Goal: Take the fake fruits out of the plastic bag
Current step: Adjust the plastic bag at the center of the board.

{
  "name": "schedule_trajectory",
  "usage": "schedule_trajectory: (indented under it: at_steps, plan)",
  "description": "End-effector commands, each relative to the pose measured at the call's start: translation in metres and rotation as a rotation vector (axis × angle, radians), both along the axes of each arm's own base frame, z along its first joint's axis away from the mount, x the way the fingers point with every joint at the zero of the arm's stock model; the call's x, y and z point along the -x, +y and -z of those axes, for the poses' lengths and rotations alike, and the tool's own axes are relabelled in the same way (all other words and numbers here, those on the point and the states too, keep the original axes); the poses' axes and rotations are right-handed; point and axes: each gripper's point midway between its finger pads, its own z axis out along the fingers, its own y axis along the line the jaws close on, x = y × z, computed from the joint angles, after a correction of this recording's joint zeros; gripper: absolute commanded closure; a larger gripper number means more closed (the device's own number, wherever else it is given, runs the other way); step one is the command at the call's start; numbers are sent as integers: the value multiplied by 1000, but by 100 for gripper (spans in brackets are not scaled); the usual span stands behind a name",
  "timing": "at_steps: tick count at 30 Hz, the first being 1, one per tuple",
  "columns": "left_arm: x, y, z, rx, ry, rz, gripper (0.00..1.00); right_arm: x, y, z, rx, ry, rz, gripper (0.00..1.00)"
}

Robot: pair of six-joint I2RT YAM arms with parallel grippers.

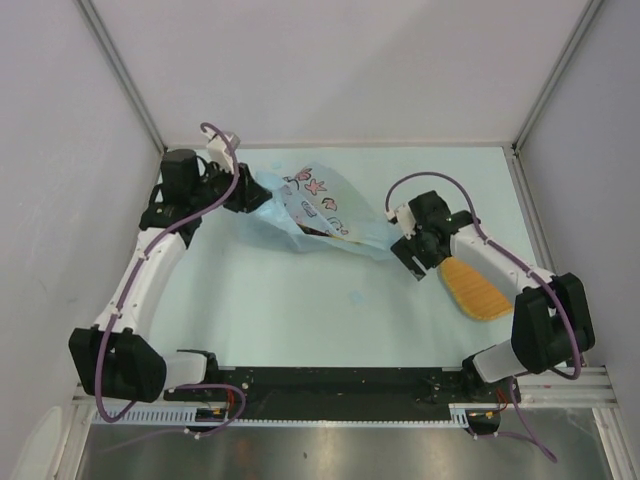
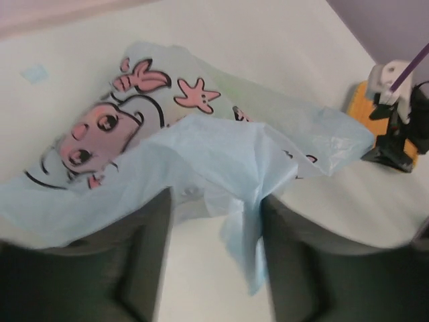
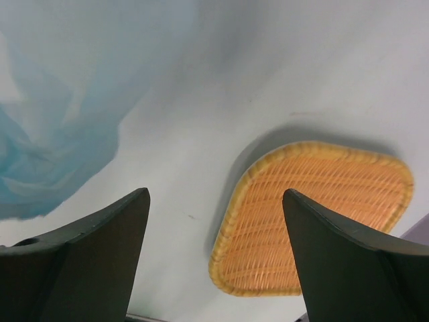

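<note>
The left arm (image 1: 150,265) and right arm (image 1: 490,255) pair white shell links with boxy black joint housings. A purple cable (image 2: 415,62) loops along each, starting from the black base rail (image 1: 340,382). The left pincer (image 1: 248,192) and right pincer (image 1: 415,262) carry dark, smooth, tapering fingers (image 3: 87,255).

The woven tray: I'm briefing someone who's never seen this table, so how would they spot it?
On the pale table, look to its right side, beside the right gripper. The woven tray lies flat there, partly hidden by that arm. It's the only orange, basket-textured thing; the plastic bag nearby is thin, light blue and printed.
</note>
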Motion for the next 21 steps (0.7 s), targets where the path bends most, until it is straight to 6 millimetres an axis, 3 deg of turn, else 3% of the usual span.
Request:
schedule_trajectory:
  at_steps: [1,2,3,4,5,6,8,9,11,12,14,15,16,19,20,21]
  plan:
    - [-9,0,-79,2,-212,16,31,-40,39,-74,-200,-213,-12,14]
    - [-9,-2,-90,16,-228,14,19,-41,52,-91,-262,-208,-34,14]
    - [-10,-2,-116,37,-282,8,13,-41,59,-102,-307,-207,-47,14]
    - [-9,-3,-130,66,-295,-4,10,-35,75,-112,-401,-178,-93,13]
    - [-9,-5,-143,81,-321,-2,10,-34,84,-141,-487,-206,-130,13]
    - [-7,-9,-166,97,-373,10,9,-36,84,-155,-568,-208,-101,12]
    - [2,-28,-182,147,-379,80,9,-46,93,-196,-703,-283,-96,7]
    - [2,-37,-188,167,-380,113,9,-54,89,-209,-740,-309,-63,6]
    - [20,-75,-192,231,-366,268,9,-70,84,-228,-772,-358,5,6]
    - [18,-92,-180,247,-323,320,9,-90,74,-241,-744,-421,58,7]
    - [37,-142,-173,272,-315,483,9,-119,44,-254,-686,-525,179,7]
    - [39,-158,-179,248,-343,519,10,-140,14,-262,-600,-618,297,8]
    - [34,-193,-149,191,-326,589,10,-152,-16,-268,-561,-675,395,8]
    - [34,-244,-128,253,-268,678,11,-166,-81,-294,-586,-796,646,9]
    - [20,-268,-108,283,-246,691,13,-166,-119,-299,-611,-831,771,10]
    - [20,-286,-101,311,-212,722,16,-163,-128,-299,-626,-833,801,11]
